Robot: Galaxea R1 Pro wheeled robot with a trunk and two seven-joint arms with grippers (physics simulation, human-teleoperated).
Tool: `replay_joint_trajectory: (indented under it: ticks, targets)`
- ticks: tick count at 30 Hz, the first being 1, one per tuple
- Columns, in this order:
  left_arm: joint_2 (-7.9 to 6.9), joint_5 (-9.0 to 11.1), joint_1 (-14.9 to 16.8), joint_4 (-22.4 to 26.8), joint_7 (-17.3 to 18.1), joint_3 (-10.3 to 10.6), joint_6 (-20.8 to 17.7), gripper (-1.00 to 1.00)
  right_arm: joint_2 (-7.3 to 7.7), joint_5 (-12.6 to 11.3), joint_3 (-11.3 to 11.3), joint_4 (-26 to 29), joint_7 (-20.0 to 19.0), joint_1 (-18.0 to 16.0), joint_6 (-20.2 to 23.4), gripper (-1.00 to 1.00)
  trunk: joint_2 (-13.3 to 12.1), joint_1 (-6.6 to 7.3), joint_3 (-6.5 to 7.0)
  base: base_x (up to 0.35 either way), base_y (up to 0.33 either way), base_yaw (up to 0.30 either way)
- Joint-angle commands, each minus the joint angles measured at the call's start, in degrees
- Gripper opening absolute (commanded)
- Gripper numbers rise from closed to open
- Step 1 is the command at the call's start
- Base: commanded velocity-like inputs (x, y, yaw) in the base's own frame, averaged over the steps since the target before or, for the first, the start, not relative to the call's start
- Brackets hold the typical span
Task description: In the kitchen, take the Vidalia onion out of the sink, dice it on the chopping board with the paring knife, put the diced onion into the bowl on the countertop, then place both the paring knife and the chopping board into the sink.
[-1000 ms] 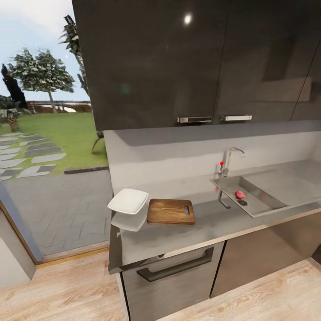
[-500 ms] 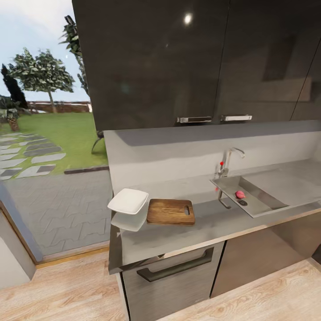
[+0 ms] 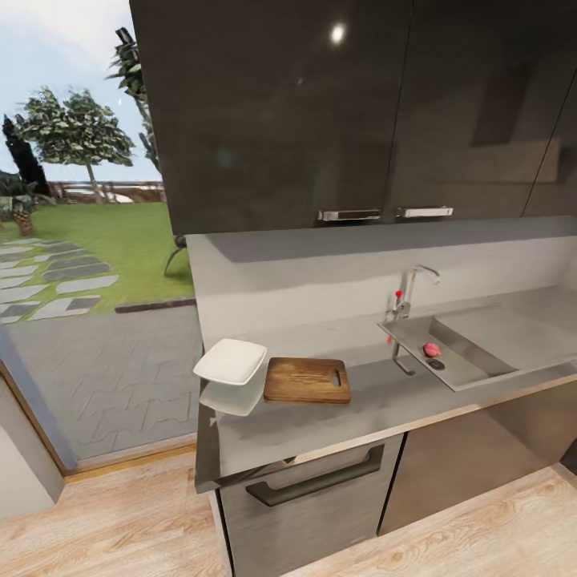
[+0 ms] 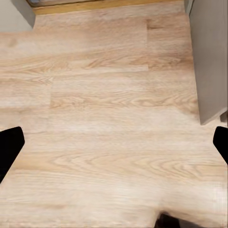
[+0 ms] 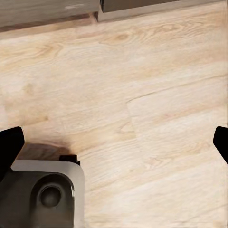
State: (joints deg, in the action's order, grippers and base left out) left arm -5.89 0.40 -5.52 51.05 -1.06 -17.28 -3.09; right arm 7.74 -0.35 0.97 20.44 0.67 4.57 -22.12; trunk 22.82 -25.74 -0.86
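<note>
The countertop (image 3: 377, 409) carries the sink (image 3: 473, 353) at its right end. The board (image 3: 308, 380) lies flat near the left end, the bowl (image 3: 231, 361) just beside it. The onion (image 3: 432, 349) rests in the basin near the drain. Left gripper (image 4: 114, 142) and right gripper (image 5: 114, 142) point at wooden floor (image 4: 114, 95), fingers spread wide, holding nothing.

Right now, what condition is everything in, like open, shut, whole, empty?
Vidalia onion: whole, lying in the sink.
Chopping board: bare, flat on the countertop.
Bowl: empty, upright.
Left gripper: open, over floor.
Right gripper: open, over floor.
Upper cabinets: shut.
</note>
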Motion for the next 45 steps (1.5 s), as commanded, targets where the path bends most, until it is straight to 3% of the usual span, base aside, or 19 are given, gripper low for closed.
replay_joint_trajectory:
  ticks: [1,13,23,31,45]
  targets:
    - [0.01,0.06,-0.35,-0.18,-0.03,0.01,-0.66,1.00,-0.01,-0.02,0.04,-0.24,0.05,0.36,0.27,1.00,0.10,-0.04,-0.08,0.000,0.000,0.000]
    - [3.90,0.13,-4.26,-4.05,0.67,0.09,-0.23,1.00,0.01,0.00,0.08,-4.15,0.17,4.30,1.49,1.00,0.10,-0.04,-0.08,0.000,0.000,0.000]
    - [3.75,0.13,-7.51,-6.88,0.78,0.08,-0.01,1.00,-0.01,0.04,0.03,-6.04,0.31,7.58,1.08,1.00,0.10,-0.04,-0.08,0.000,0.000,0.000]
    - [2.81,0.13,-8.65,-4.30,0.46,-0.62,0.00,1.00,-0.01,0.21,-0.07,-3.48,0.44,10.17,1.00,1.00,0.10,-0.04,-0.08,0.000,0.000,0.000]
    - [2.65,0.13,-8.68,0.21,0.84,-1.75,-0.20,1.00,0.04,0.36,-0.04,1.03,0.49,10.26,1.48,1.00,0.10,-0.04,-0.08,0.000,0.000,0.000]
